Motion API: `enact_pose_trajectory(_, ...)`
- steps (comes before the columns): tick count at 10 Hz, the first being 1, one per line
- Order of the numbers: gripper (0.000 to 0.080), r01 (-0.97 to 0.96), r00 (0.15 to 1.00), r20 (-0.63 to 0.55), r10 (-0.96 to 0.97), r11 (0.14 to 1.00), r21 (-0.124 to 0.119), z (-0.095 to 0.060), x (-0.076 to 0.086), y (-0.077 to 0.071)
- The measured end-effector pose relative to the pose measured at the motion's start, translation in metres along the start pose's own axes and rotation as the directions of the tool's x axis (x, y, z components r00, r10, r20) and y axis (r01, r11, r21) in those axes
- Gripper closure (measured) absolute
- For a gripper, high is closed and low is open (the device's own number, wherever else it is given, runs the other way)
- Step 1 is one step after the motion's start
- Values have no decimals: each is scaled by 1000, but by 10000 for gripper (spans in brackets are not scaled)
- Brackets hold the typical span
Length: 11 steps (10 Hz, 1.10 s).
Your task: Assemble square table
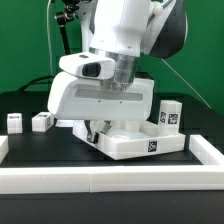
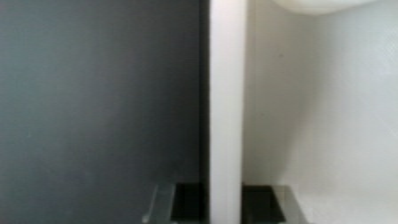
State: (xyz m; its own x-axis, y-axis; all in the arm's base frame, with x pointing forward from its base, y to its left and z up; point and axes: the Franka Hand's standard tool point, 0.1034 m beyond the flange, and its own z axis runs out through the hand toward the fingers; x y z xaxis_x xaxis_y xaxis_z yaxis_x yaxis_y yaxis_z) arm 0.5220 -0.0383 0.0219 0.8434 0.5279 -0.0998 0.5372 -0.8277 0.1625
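Note:
The square table's white slab (image 1: 138,142) lies on the black work surface, turned at an angle, with a marker tag on its front side. My gripper (image 1: 97,126) reaches down at the middle of its side on the exterior view's left. In the wrist view the gripper (image 2: 226,198) straddles the slab's raised rim (image 2: 226,100), with a dark finger (image 2: 183,205) tight on each side, shut on it. The slab's flat face (image 2: 329,130) lies beside the rim. Two tagged legs (image 1: 14,121) (image 1: 42,121) lie at the exterior view's left, and a third leg (image 1: 170,113) stands on the slab's right corner.
A long white rail (image 1: 110,180) edges the work surface at the front, with a raised end (image 1: 3,147) at the exterior view's left. The arm's white body (image 1: 105,95) hides the middle of the surface. A white rounded shape (image 2: 324,6) shows beyond the slab face.

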Motion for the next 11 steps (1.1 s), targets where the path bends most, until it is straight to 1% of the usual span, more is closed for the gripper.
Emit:
enact_pose_trajectory(1,726,63,998,7,-63,998,-7,-1,2,0)
enact_pose_trajectory(2,726,187,982,17,-187,982,-23,-4,12,-1)
enact_pose_trajectory(3,726,310,950,33,-309,950,-27,-6,22,-1)
enact_pose_trajectory(4,727,383,923,40,-382,923,-35,-6,28,1)
enact_pose_trajectory(6,727,443,896,51,-442,896,-34,-4,23,4)
enact_pose_trajectory(7,729,515,857,62,-512,857,-34,-4,21,6)
enact_pose_trajectory(9,730,576,816,76,-573,817,-34,-3,19,9)
enact_pose_trajectory(10,730,632,774,87,-627,775,-32,-3,18,10)
enact_pose_trajectory(11,730,693,719,97,-688,720,-35,-5,25,7)
